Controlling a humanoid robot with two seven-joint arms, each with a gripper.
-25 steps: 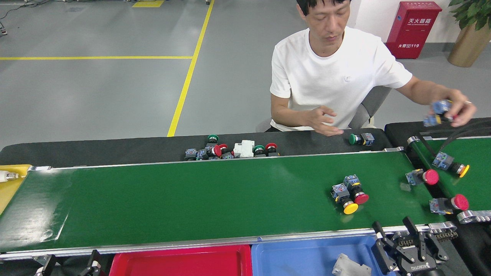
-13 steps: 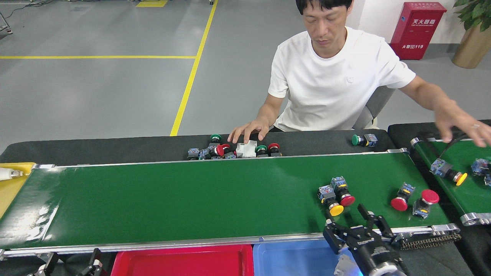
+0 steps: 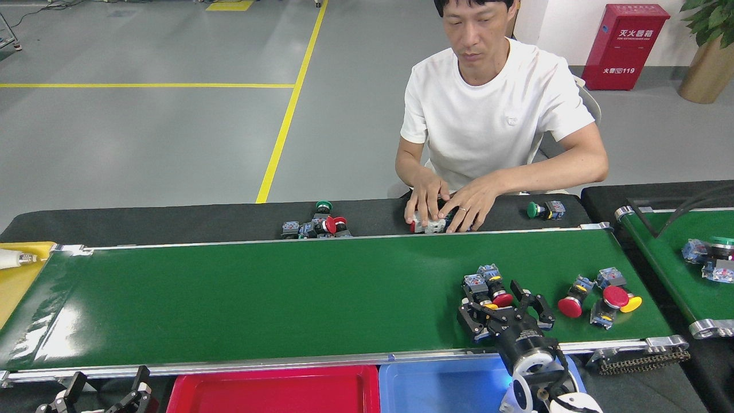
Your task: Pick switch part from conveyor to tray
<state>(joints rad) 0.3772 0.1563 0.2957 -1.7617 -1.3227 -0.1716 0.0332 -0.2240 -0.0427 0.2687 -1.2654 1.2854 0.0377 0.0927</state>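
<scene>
Head view shows the right gripper with fingers spread wide over the conveyor, straddling the yellow-capped switch part, which touches a red-capped one. To grasp well, close on the yellow one's body alone — not both — then carry it back to the blue tray. Left gripper sits low at the frame's edge, fingers apart.
</scene>
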